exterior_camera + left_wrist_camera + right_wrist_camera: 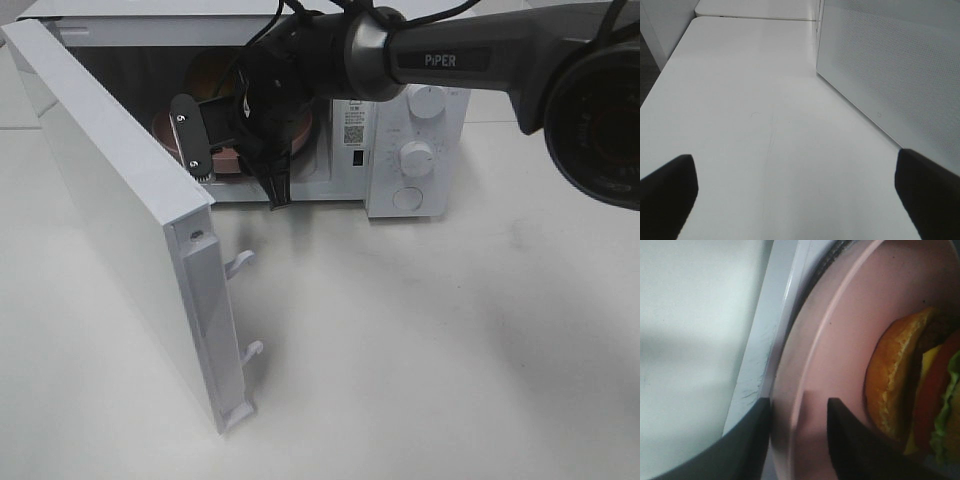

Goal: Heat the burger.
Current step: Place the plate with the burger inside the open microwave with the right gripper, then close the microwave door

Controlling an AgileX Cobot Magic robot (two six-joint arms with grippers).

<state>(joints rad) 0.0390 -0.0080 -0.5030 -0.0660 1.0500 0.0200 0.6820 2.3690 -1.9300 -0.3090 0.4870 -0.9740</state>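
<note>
One burger [900, 385] on pink plate [840, 330] inside microwave [420, 190] | just beyond right gripper [799, 405], jaws slightly apart astride rim | left gripper [795, 156] spread wide, well apart

A matte white tabletop [450, 350] lies under soft, even light, with a second white table [755, 9] butted against its far edge and dark floor [646, 75] alongside.
</note>
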